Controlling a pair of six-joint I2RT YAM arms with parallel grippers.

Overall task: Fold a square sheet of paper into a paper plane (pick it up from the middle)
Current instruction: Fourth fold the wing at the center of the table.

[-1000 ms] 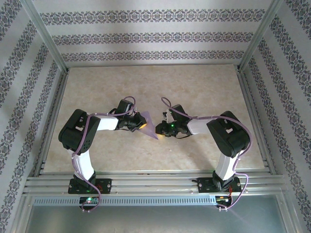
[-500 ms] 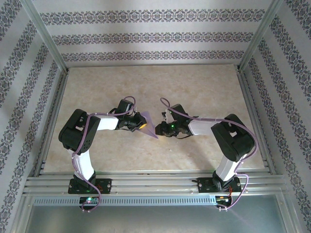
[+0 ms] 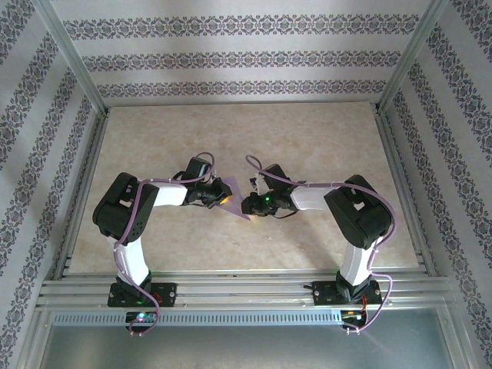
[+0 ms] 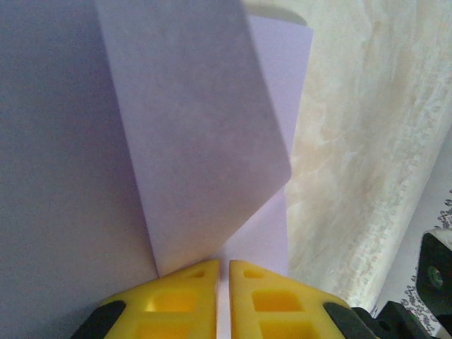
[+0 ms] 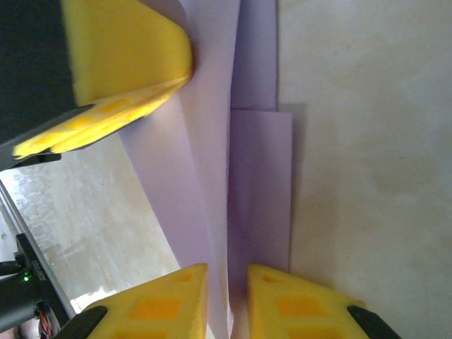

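**Left gripper**: fingers nearly together, pinching the paper at its near edge. The pinch sits beside the root of a slanted folded flap.

**Right gripper**: fingers narrow, with a lengthwise fold of the paper running between them. The grip is not yet made.

**Location:** the paper is between the two grippers over the middle of the table. It is partly folded and not yet a dart.

**Handling, as judged:**
- The paper is very light and limp, and it creases or tears easily.
- It looks smooth against the yellow fingers, so it may slip.
- It may buckle if the grippers crowd together.
- The best hold is on doubled layers close to a crease, not on a loose single corner.

**Views:**
- The left wrist view shows the flap's diagonal edge.
- The right wrist view shows the stacked layers, with the left gripper's fingers opposite.
- The top view shows both arms converging but gives no fold detail.
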